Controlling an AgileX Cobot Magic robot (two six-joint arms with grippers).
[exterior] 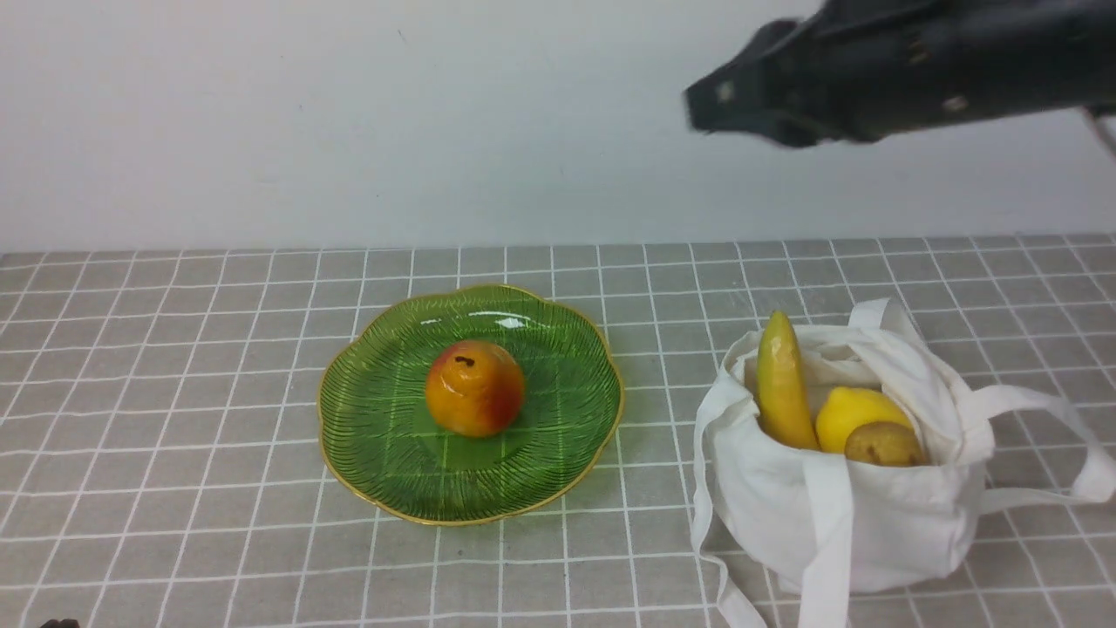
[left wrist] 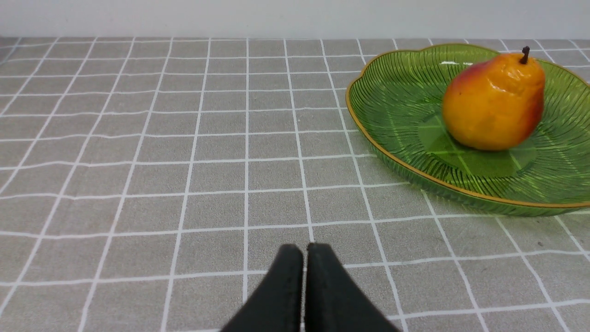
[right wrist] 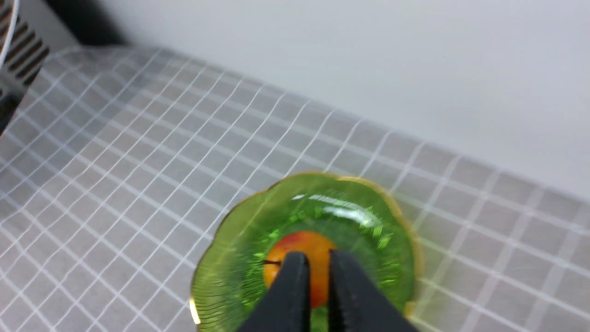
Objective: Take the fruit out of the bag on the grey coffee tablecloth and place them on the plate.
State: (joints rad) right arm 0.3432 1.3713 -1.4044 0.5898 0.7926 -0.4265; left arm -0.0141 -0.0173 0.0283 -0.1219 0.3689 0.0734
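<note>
Grey cloth (exterior: 218,541) with a white grid is seen under everything. Left tool (left wrist: 304,251): fingers brought together, nothing gripped, cloth and plate seen past it in the left wrist view. Green ribbed plate (exterior: 375,453), gold scalloped rim, is set left of centre. Orange-red pear (exterior: 475,392) is placed on it, near the middle, dark stem up. White cloth bag (exterior: 846,515) is set down well to the right of the plate, mouth open, straps spilled onto the cloth. Inside the bag, left to right: banana (exterior: 783,384) is propped up at the left side, lemon (exterior: 859,414) is nested beside it, brown fruit (exterior: 885,443) is tucked at the lemon's near side. Right arm (exterior: 907,78) is held up high, blurred. Right tool (right wrist: 319,258): tips drawn together bar a slim gap, nothing gripped.
</note>
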